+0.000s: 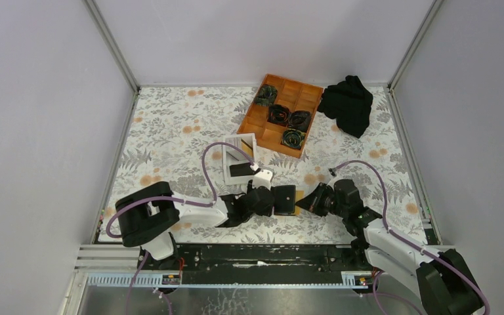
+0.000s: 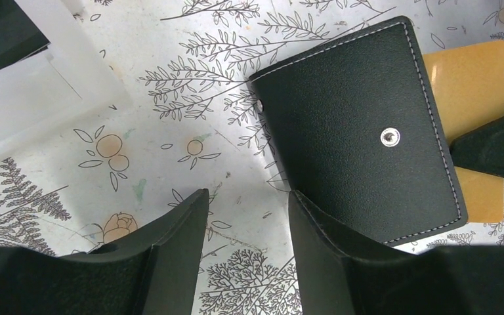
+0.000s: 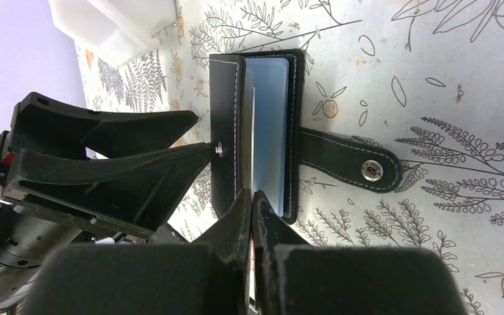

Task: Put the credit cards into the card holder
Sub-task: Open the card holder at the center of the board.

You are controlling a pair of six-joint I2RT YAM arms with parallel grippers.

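The black card holder (image 1: 284,200) lies between the two grippers, and its snap faces up in the left wrist view (image 2: 361,131). From the right wrist it shows edge-on and slightly open (image 3: 226,131), with a light blue card (image 3: 270,125) inside and the strap tab (image 3: 348,161) flat on the cloth. An orange-tan card (image 2: 472,85) sticks out from under the cover. My right gripper (image 3: 252,193) is shut on that thin card at the holder's mouth. My left gripper (image 2: 246,197) is open, with one finger (image 2: 328,243) against the holder's edge.
A white open-topped box (image 1: 239,157) stands just behind the left gripper. Farther back is an orange wooden compartment tray (image 1: 296,94) holding dark rolled items. A black cloth (image 1: 348,105) lies at the back right. Grey walls enclose the flowered tablecloth.
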